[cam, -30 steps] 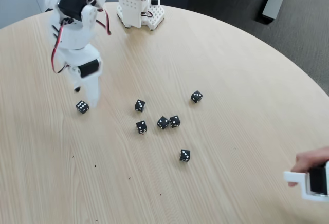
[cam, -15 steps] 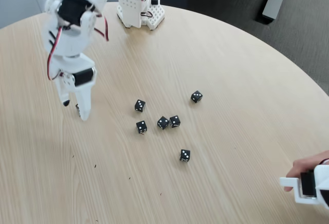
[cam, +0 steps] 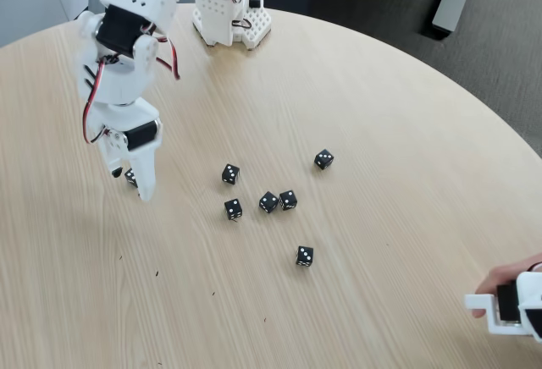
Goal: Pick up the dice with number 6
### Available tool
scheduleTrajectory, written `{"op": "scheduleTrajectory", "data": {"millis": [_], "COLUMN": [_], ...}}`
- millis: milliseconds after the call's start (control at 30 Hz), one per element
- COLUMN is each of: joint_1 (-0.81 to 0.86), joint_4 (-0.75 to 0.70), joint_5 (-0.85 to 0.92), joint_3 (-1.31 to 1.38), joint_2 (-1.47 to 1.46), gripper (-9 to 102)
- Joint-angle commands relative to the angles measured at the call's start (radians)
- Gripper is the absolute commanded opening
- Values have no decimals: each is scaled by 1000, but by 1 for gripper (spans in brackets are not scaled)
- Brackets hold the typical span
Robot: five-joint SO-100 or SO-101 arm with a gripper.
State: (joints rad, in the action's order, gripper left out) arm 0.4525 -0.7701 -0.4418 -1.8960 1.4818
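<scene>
The white gripper [cam: 129, 179] has its two fingers pointing down at the left side of the round wooden table [cam: 381, 115], and the dice with number 6 [cam: 130, 177] sits right between them: a sliver of black with a couple of white pips shows in the gap, with the longer white finger [cam: 146, 176] on its right and the shorter one on its left. From where this fixed view stands, the fingers look drawn in narrow around the little cube, though I cannot tell whether they are actually pinching it or whether it rests on the wood or hangs just above it. So the cube lies neither left nor right of the tool but inside its grasp, and I'd judge the coming move to be a straight lift, provided the squeeze is firm. A cube has no long axis to worry about. The other black dice lie well apart to the right: one at the centre [cam: 230, 173], one nearer [cam: 233, 209], a touching pair [cam: 279, 201], one farther right [cam: 323, 159] and one nearest the viewer [cam: 304, 256]. A hand holding a white device [cam: 512, 301] shows at the near right edge.
</scene>
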Motion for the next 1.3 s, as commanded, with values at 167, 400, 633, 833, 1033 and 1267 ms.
{"op": "scheduleTrajectory", "data": {"millis": [167, 400, 633, 833, 1033, 1267], "joint_1": [31, 97, 149, 132, 91, 14], "joint_4": [3, 3, 3, 3, 3, 3], "joint_5": [-23, -23, 20, 17, 46, 25], "joint_3": [15, 15, 15, 14, 14, 14], "joint_2": [-41, -43, -41, -32, -32, -26], "gripper": [24, 23, 22, 23, 24, 24]}}
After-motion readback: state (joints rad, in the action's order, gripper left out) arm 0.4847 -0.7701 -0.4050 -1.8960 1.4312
